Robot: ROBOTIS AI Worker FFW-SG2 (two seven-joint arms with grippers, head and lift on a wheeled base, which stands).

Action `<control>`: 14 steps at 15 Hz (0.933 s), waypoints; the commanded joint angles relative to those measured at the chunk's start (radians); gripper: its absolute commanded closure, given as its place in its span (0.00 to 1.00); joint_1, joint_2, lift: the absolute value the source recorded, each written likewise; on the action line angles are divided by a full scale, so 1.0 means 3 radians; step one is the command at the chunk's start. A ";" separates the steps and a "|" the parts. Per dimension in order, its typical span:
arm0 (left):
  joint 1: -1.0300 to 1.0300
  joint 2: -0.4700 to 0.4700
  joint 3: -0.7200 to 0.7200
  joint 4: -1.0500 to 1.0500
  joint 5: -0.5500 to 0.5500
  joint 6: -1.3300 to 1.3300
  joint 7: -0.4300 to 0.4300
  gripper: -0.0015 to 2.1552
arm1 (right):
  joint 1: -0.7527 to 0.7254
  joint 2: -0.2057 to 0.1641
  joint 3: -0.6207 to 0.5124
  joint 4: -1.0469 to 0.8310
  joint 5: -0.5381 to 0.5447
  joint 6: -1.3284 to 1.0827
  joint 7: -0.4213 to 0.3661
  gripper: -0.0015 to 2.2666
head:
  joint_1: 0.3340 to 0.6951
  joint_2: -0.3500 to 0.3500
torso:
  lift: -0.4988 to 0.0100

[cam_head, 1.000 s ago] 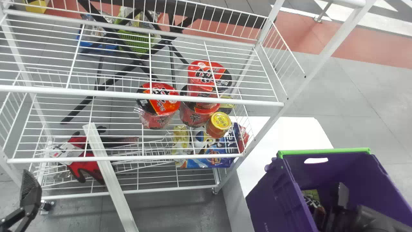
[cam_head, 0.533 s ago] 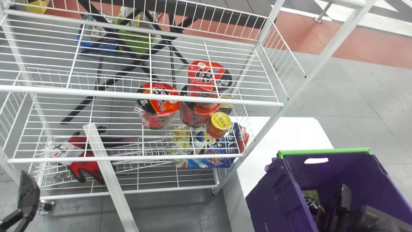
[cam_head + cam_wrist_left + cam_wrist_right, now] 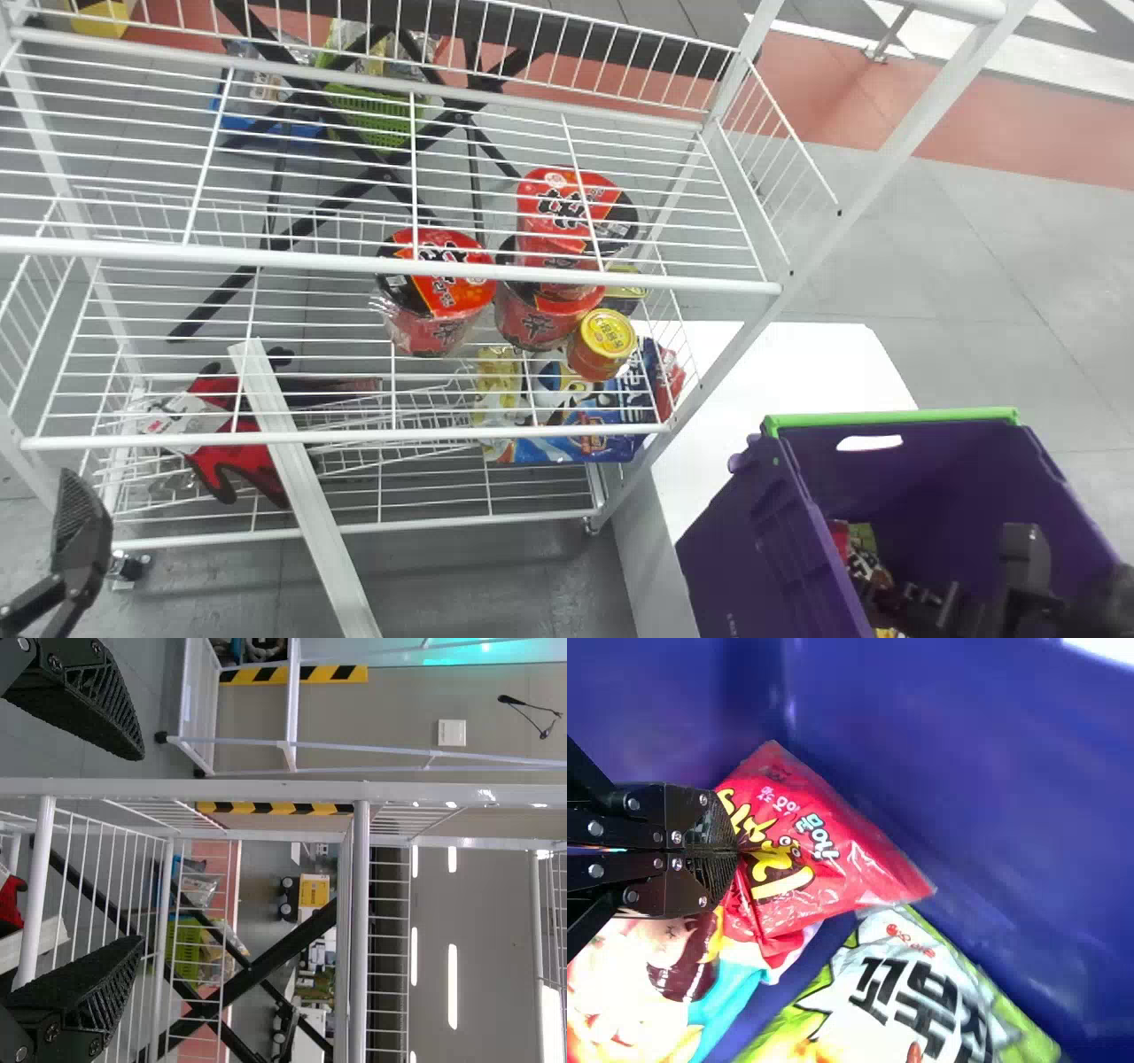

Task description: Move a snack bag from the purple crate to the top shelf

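The white wire rack (image 3: 886, 168) is the largest thing here, and its upper shelf (image 3: 266, 256) is, I think, the goal. The purple crate (image 3: 753, 540) stands beside the rack, on the robot's right side. Inside it is the task's thing, which I judge to be the red snack bag (image 3: 850, 868). A green-and-white snack bag (image 3: 912, 992) lies next to it, and 1 multicoloured bag (image 3: 735, 974) lies under the fingers.

The right gripper (image 3: 731, 850) has its 2 fingers closed with the wrinkled edge of the red bag between them. The left gripper (image 3: 137, 849) waits by the rack with fingers wide apart.

What changes: compared with 0.5 s ago, the right arm is shifted toward the robot's right in the crate, and some red wrapping now appears near the crate's left wall. For the task, this probably means that grasping is done and lifting comes next. The grip takes only an edge, so the bag could swing or slip.
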 commanded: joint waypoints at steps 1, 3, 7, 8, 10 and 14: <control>-0.0020 -0.0009 -0.0010 0.0005 -0.0015 0.0039 -0.0005 0.04 | 0.0000 0.0016 -0.0197 -0.0027 -0.0034 -0.0012 0.0127 0.99 | 1.00 0.00 | 0.12; -0.0041 -0.0019 -0.0020 0.0005 -0.0025 0.0059 0.0000 0.04 | -0.0005 0.0011 -0.0264 -0.0027 -0.0054 0.0060 0.0148 0.99 | 1.00 0.00 | 0.14; -0.0051 -0.0029 -0.0015 0.0010 -0.0030 0.0121 -0.0005 0.04 | -0.0010 0.0011 -0.0258 -0.0021 -0.0060 -0.0012 0.0148 0.99 | 1.00 0.00 | 0.17; -0.0051 -0.0029 -0.0015 0.0015 -0.0030 0.0121 -0.0005 0.04 | -0.0005 0.0011 -0.0243 -0.0021 -0.0049 -0.0022 0.0148 0.99 | 1.00 0.00 | 0.17; -0.0056 -0.0034 -0.0020 0.0020 -0.0030 0.0121 -0.0005 0.04 | -0.0010 0.0011 -0.0228 -0.0011 -0.0044 -0.0033 0.0148 0.99 | 1.00 0.00 | 0.19; -0.0066 -0.0029 -0.0015 0.0031 -0.0020 0.0121 -0.0005 0.04 | -0.0025 -0.0004 -0.0207 0.0009 0.0002 0.0049 0.0127 0.99 | 1.00 0.00 | 0.22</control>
